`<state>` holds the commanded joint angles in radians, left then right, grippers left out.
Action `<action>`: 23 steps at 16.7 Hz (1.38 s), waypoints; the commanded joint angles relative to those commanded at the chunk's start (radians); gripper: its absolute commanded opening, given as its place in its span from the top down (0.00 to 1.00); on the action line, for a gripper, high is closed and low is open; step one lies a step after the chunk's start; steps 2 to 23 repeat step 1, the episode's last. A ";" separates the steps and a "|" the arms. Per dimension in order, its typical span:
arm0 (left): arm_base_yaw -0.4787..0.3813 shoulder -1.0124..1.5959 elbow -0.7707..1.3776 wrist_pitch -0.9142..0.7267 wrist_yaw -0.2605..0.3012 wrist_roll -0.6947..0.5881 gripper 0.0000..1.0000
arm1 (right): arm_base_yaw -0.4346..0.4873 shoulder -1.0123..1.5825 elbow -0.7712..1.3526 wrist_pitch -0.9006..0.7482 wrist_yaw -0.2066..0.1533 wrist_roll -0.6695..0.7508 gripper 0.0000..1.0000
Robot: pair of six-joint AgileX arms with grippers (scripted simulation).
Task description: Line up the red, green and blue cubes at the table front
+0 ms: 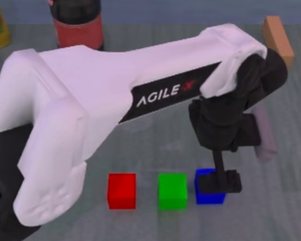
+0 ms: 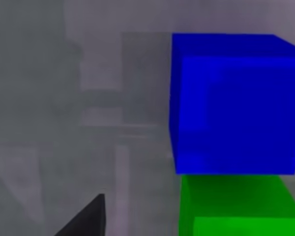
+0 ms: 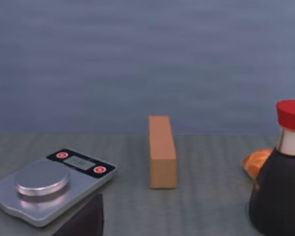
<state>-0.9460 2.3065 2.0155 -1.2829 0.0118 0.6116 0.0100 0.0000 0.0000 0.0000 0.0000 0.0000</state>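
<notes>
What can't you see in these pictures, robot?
- Blue cube: top view, partly covered by the left gripper.
- Green cube: left wrist view, cut off by the picture's edge.
- Soy sauce bottle: right wrist view, cut off by the picture's edge.
- Right arm: not in the top view.

Even, soft light fills all three views, with no glare. In the top view we see our left arm (image 1: 90, 110) cast a faint shadow on the table (image 1: 271, 211). In the left wrist view the blue cube (image 2: 233, 103) looms close and blurred, perhaps out of focus; pale shadows streak the tabletop.
</notes>
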 joint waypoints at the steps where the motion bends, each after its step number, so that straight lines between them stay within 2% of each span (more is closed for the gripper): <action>1: 0.001 -0.002 0.003 -0.004 0.000 0.000 0.00 | 0.000 0.000 0.000 0.000 0.000 0.000 0.00; 23: 0.001 -0.002 0.003 -0.004 0.000 0.000 0.00 | 0.000 0.000 0.000 0.000 0.000 0.000 0.00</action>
